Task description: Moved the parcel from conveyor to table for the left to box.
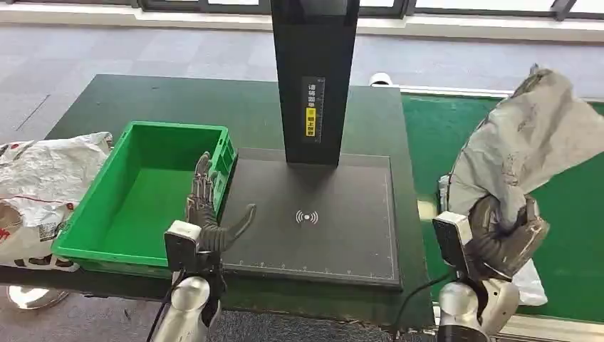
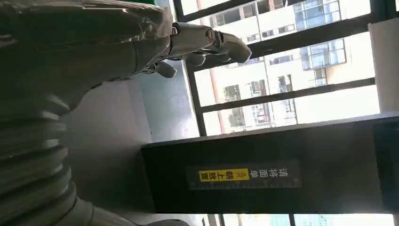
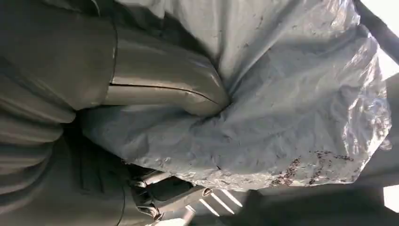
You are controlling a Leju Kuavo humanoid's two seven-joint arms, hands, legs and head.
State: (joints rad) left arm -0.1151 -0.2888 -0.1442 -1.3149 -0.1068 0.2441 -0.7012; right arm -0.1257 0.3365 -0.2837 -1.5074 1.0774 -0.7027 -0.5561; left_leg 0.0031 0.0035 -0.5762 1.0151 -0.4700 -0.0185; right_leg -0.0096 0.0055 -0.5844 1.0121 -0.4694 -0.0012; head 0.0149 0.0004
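A crumpled grey plastic parcel (image 1: 523,142) is raised above the green conveyor (image 1: 441,135) at the right. My right hand (image 1: 502,235) grips its lower end, and in the right wrist view the thumb (image 3: 160,84) presses into the grey wrap (image 3: 301,108). My left hand (image 1: 206,210) hovers open with fingers spread by the near right corner of the green box (image 1: 142,192), which holds nothing. Between box and conveyor lies the dark scanning pad (image 1: 313,214) on the table. In the left wrist view the left hand's fingers (image 2: 207,42) reach out with nothing in them.
A black scanner post (image 1: 313,78) stands upright at the pad's far edge. A crumpled white bag (image 1: 43,185) lies at the left of the box. A white parcel lies on the conveyor, mostly hidden behind my right hand.
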